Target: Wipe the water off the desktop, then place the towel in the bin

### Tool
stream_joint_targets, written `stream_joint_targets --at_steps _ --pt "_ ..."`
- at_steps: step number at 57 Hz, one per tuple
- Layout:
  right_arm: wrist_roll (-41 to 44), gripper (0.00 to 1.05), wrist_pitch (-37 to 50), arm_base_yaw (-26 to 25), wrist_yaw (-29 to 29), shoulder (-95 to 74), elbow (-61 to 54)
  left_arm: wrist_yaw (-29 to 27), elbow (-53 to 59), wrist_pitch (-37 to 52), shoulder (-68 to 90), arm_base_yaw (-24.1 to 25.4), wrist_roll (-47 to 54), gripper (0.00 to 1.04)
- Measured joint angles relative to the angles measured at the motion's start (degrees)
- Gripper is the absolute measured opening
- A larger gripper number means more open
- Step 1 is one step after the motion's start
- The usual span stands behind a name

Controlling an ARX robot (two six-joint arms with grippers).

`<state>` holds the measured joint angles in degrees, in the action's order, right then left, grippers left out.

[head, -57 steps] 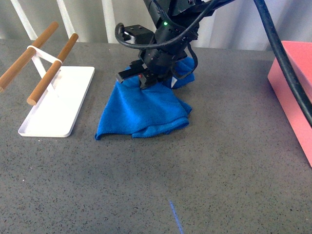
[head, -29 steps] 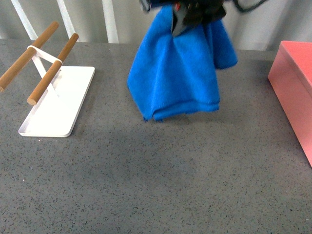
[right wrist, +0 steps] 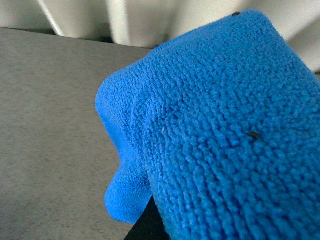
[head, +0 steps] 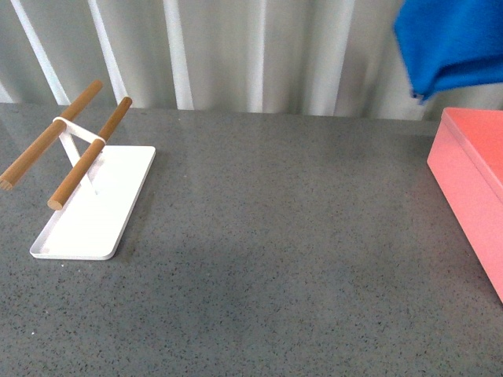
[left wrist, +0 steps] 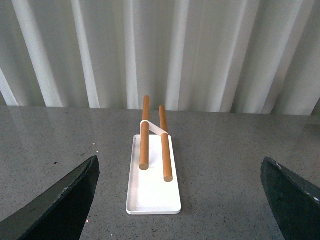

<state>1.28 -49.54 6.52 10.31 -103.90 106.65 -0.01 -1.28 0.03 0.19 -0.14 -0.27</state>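
Note:
The blue towel (head: 452, 43) hangs in the air at the top right of the front view, above the far end of the pink bin (head: 471, 188). My right gripper is shut on it but is itself out of that view. In the right wrist view the towel (right wrist: 215, 135) fills most of the picture and hides the jaws; the dark grey desktop (right wrist: 50, 125) lies below. The desktop (head: 275, 259) shows no towel on it. My left gripper (left wrist: 182, 200) is open, its dark fingers (left wrist: 60, 200) at both sides, hovering above the desktop and facing the white tray.
A flat white tray (head: 94, 208) with two wooden bars (head: 90, 149) stands at the left; it also shows in the left wrist view (left wrist: 152, 175). White corrugated panels (head: 236, 55) back the desktop. The bin stands at the right edge.
My right gripper has lifted the towel off the desktop and carried it up and to the right, over the bin. The arm has left the front view.

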Motion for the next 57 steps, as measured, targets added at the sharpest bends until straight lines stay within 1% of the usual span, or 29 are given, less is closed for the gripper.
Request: stream_joint_targets --at_steps 11,19,25,44,54,57 --pt "-0.4 0.04 2.3 -6.7 -0.3 7.7 -12.5 0.0 0.0 0.0 0.0 0.0 0.0 0.98" --pt "-1.5 0.04 4.1 -9.9 -2.3 11.1 -20.3 0.0 0.0 0.0 0.0 0.0 0.0 0.98" --pt "-1.7 0.04 4.8 -12.2 -2.5 11.5 -24.5 0.0 0.0 0.0 0.0 0.0 0.0 0.98" --pt "-0.8 0.04 5.8 -18.6 -4.8 8.8 -24.9 0.0 0.0 0.0 0.0 0.0 0.0 0.98" --pt "-0.5 0.04 5.1 -19.4 -3.6 5.6 -21.4 0.0 0.0 0.0 0.0 0.0 0.0 0.98" --pt "-0.2 0.04 3.0 -19.2 -2.3 4.3 -19.5 0.0 0.0 0.0 0.0 0.0 0.0 0.98"
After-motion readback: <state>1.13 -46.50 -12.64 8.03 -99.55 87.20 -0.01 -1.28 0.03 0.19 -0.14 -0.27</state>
